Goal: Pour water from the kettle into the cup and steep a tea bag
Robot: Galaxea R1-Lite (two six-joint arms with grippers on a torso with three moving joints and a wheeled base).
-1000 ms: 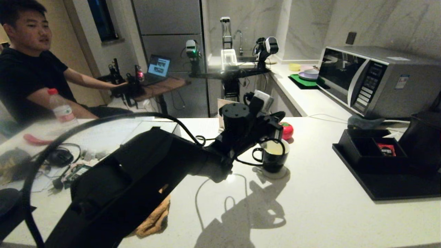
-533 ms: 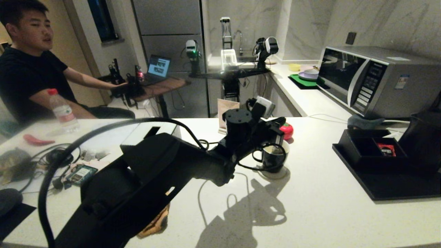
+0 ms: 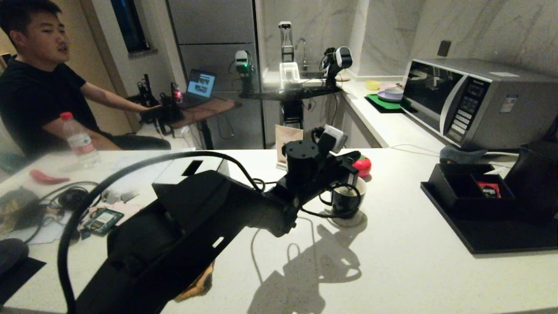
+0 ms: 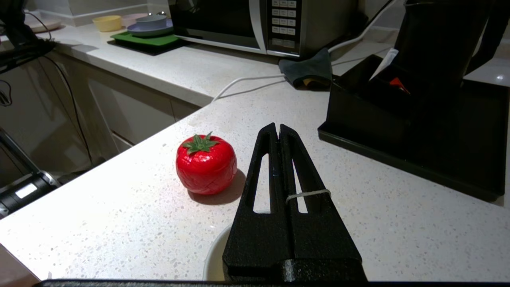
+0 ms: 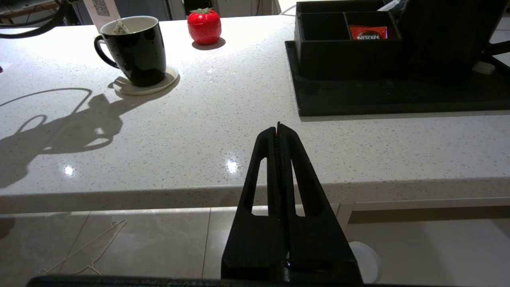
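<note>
Left gripper (image 4: 277, 129) has its jaws pressed together, holding the tea bag by its string, and hovers just above the black ceramic mug with white inside (image 5: 133, 50), which sits on a pale round coaster (image 5: 145, 85). The greyish-tan tea bag (image 5: 118, 27) is already in the mug, against the rim. Water level not clear. Large matte black kettle (image 5: 442, 38) is well off to the side on the black tray (image 5: 382, 99). Pouring looks done; the bag is still being lowered, not yet let go. Right gripper (image 5: 278, 126) is closed and empty, parked above counter height, just past the edge.

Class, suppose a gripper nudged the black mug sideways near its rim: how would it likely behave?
The black mug likely slides with its coaster or tips, being taller than wide. Liquid inside probably makes it heavy and apt to slosh. Glazed ceramic looks slippery and breakable.
</note>
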